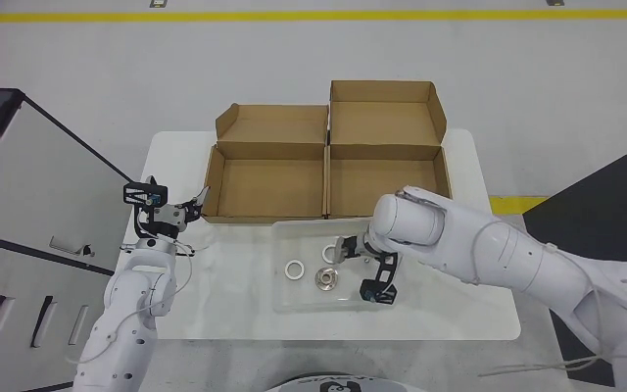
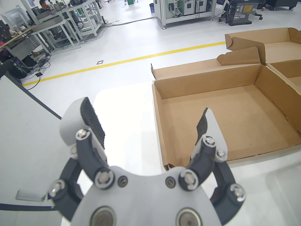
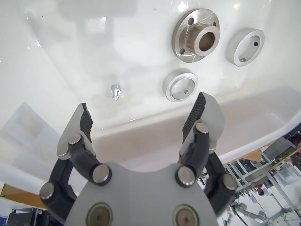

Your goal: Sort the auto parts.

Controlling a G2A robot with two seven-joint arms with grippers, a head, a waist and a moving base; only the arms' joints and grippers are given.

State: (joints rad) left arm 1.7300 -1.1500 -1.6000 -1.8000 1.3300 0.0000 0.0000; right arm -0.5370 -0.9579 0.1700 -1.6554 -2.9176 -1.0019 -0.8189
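Parts, white tray [image 3: 70, 36]: flanged bushing [image 3: 196, 39]; first collar [image 3: 245, 47] and second collar [image 3: 181, 85] just beside it; bolt [image 3: 115, 92] farther off. Right gripper [image 3: 143, 105], jaws spread, empty, near bolt: straddle it squarely before you close.

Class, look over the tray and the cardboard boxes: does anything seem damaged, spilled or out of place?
Nothing much. The flanged bushing, one ring, a second ring and a small bolt lie apart inside the tray, with no part outside it. The only blemish is a frayed lower corner on the left box.
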